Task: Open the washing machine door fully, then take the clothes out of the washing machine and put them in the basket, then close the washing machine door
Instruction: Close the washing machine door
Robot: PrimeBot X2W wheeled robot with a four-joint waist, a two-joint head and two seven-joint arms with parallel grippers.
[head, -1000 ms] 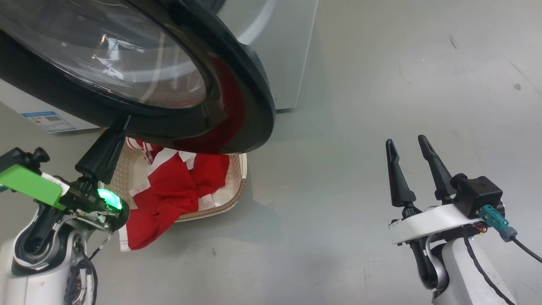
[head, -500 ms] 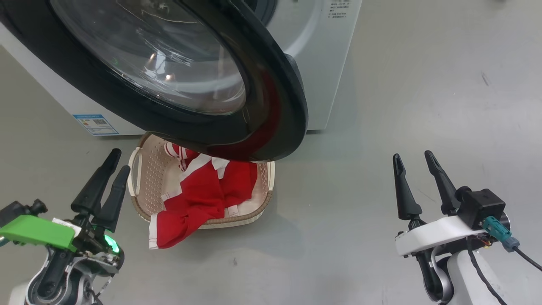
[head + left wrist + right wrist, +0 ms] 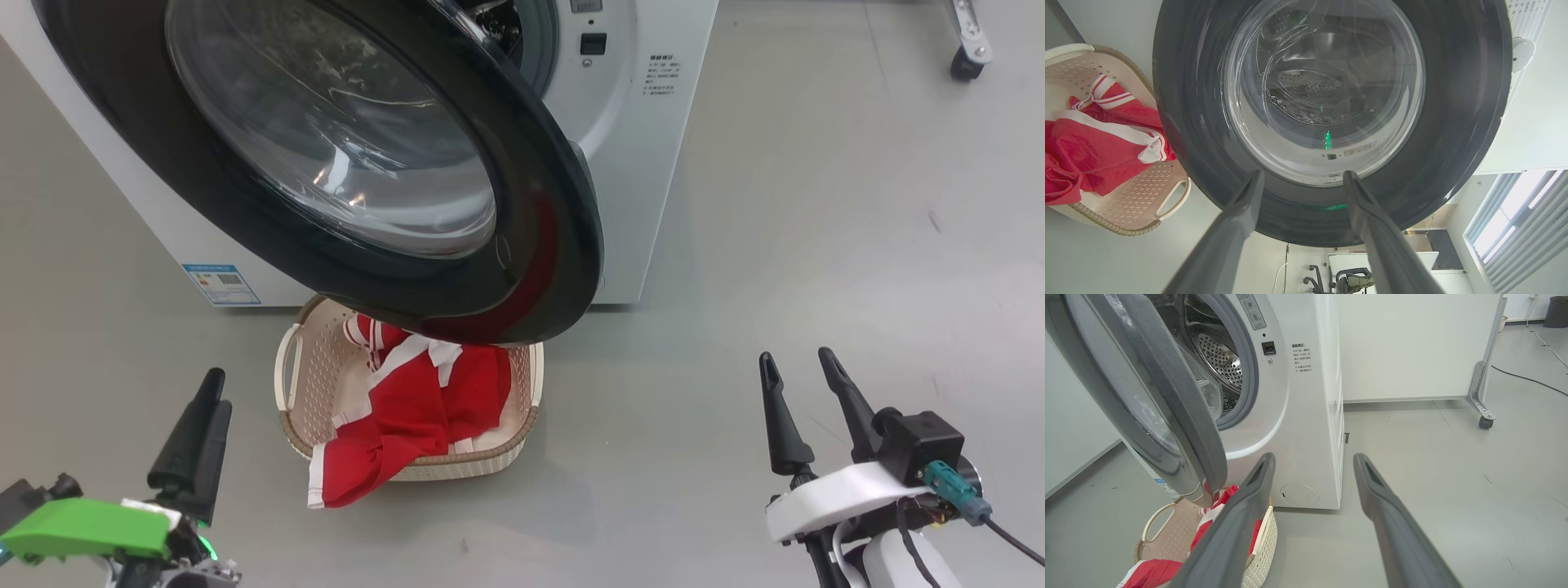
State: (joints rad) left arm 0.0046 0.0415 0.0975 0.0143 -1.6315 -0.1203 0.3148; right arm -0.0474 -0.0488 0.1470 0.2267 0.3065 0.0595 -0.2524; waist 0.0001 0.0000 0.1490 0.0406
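The washing machine door [image 3: 555, 245], black-rimmed with a glass bowl, stands swung out from the white washing machine [image 3: 645, 180] and overhangs the basket [image 3: 490, 457]. The red clothes [image 3: 416, 400] with white trim lie in that cream basket, one corner spilling over its front rim onto the floor. My left gripper [image 3: 214, 396] is at the lower left, open and empty, apart from the door; the left wrist view looks past it [image 3: 1302, 175] at the door [image 3: 1453, 122], with basket [image 3: 1126, 196] and clothes [image 3: 1094, 143] beside. My right gripper [image 3: 796, 359] [image 3: 1314, 457] stands open and empty at the lower right.
The drum opening [image 3: 1220, 363] shows behind the door [image 3: 1167, 396]. A white partition on a castor [image 3: 1484, 420] stands right of the machine, and a cable [image 3: 1527, 377] lies on the floor. Grey floor stretches right of the basket [image 3: 1261, 543].
The head camera has moved, so the whole picture shifted. My left gripper, shut with its tip at the door's lower rim a second ago, has come away from it and opened.
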